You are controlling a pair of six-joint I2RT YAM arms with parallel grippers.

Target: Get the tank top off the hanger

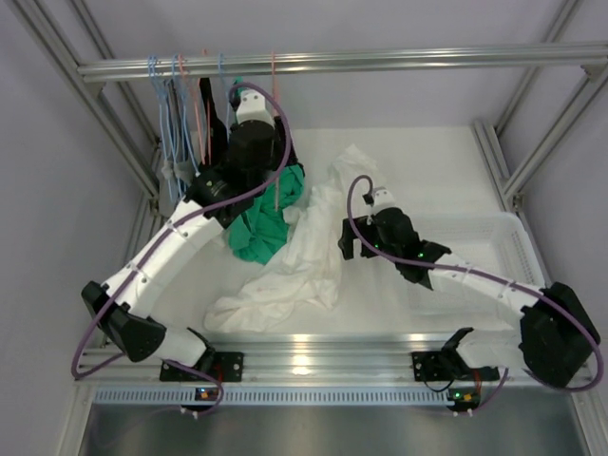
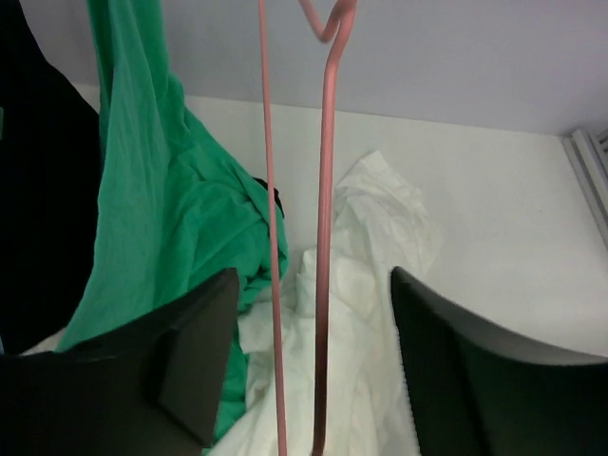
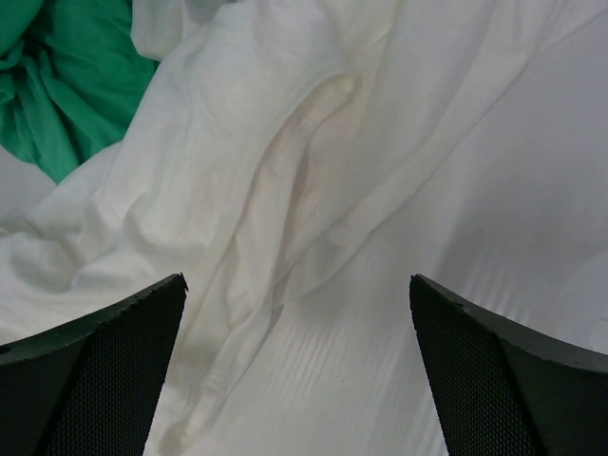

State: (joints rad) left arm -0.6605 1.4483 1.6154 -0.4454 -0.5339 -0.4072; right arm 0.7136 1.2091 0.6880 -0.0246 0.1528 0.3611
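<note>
The pink wire hanger (image 2: 325, 237) hangs upright, apparently bare, between the parted left hand (image 2: 313, 275). The white tank top (image 3: 313, 161) lies crumpled on the bench (image 1: 427, 161) beneath the spread right hand (image 3: 296, 280).

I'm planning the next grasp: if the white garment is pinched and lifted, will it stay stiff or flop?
Probably floppy: the white garment lies in soft folds, so it should drape from the pinch. Likely light, as the cloth looks thin. Its edge touches the green garment, which might drag along.
</note>
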